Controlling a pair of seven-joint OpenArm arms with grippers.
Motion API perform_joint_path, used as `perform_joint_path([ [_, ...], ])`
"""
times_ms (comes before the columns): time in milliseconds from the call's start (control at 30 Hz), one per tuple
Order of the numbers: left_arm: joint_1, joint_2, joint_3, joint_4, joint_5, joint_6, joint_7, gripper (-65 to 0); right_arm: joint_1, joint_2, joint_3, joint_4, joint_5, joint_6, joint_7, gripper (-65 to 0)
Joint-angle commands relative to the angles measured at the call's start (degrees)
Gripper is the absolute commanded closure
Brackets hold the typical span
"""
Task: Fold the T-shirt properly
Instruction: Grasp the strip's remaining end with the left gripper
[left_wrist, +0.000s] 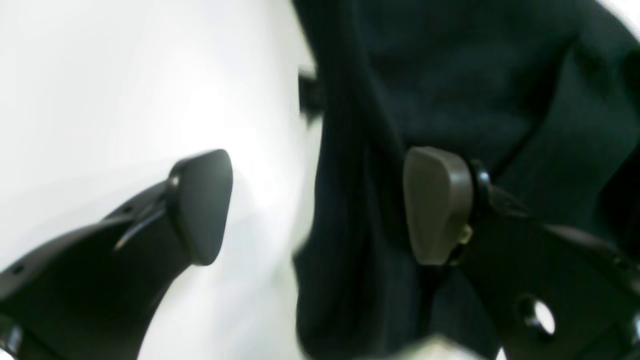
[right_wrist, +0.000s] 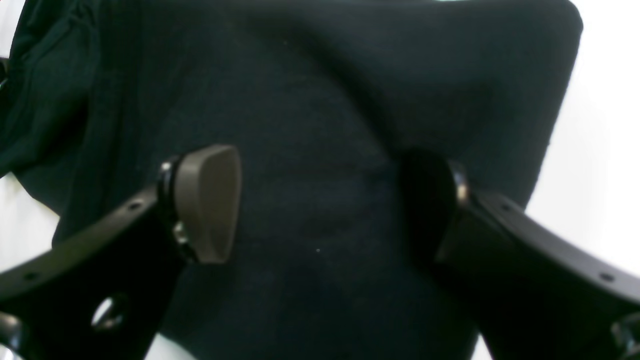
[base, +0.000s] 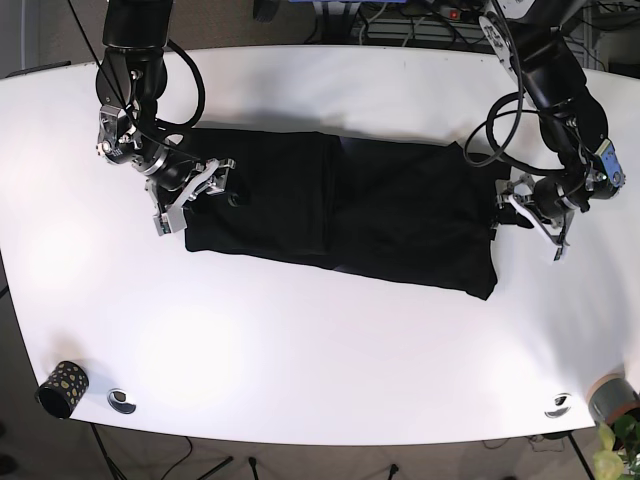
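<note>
A black T-shirt (base: 380, 215) lies flat as a long band across the white table (base: 300, 340), with one layer folded over its left part. My right gripper (base: 192, 193) is open at the shirt's left end; in the right wrist view the right gripper (right_wrist: 320, 205) has both fingers over the shirt's cloth (right_wrist: 320, 100), holding nothing. My left gripper (base: 522, 214) is open at the shirt's right edge. In the left wrist view the left gripper (left_wrist: 320, 205) straddles the shirt's edge (left_wrist: 450, 75), with one finger over the bare table and one over the cloth.
A patterned cup (base: 62, 388) and a small metal disc (base: 121, 400) sit at the front left corner. Another disc (base: 558, 405), a grey roll (base: 610, 395) and a plant (base: 615, 445) are at the front right. Cables hang behind the far edge.
</note>
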Motion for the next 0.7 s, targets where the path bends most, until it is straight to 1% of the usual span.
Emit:
perform_joint_path([
  [0,-1.4,-0.3,0.3,-1.9,-0.3,-0.1,0.4,-50.4,-0.1,0.5,0.1,0.2,-1.2,-0.78,-2.4,-48.2],
  [133,-1.7,-0.3,2.4,-3.8,-1.1,-0.1,0.5,-50.4,0.1,0.4,0.1,0.2,-1.2,-0.78,-2.4,-48.2],
  [200,-1.5,-0.3,4.5,-3.6,-3.2,-0.1,0.9,-50.1,0.1,-0.1,0.1,0.3,-1.2,-0.78,-2.4,-48.2],
  [300,-0.4,-0.3,7.0,-3.5,-6.4,-0.1,3.3,-49.9,0.2,-0.9,0.2,0.3,-1.3,-0.78,-2.4,-48.2],
  [400,0.4,-0.3,7.5,-3.5,-9.2,-0.1,4.5,-49.7,0.2,-1.2,0.2,0.3,-1.4,-0.78,-2.4,-48.2],
  [433,0.4,-0.3,7.5,-3.5,-9.8,-0.1,4.7,-48.8,0.2,-1.3,0.2,0.3,-1.4,-0.78,-2.4,-48.2],
  [467,0.5,-0.3,7.5,-3.5,-10.3,-0.1,4.7,-47.1,0.2,-1.3,0.2,0.3,-1.4,-0.78,-2.4,-48.2],
  [567,0.5,-0.3,8.7,-3.6,-10.3,-0.1,4.5,-36.5,0.2,-1.4,0.2,0.3,-1.5,-0.78,-2.4,-48.2],
  [667,0.3,-0.3,10.4,-3.9,-10.3,-0.1,4.3,-23.2,0.0,-1.4,0.2,0.3,-1.2,-0.78,-2.4,-48.2],
])
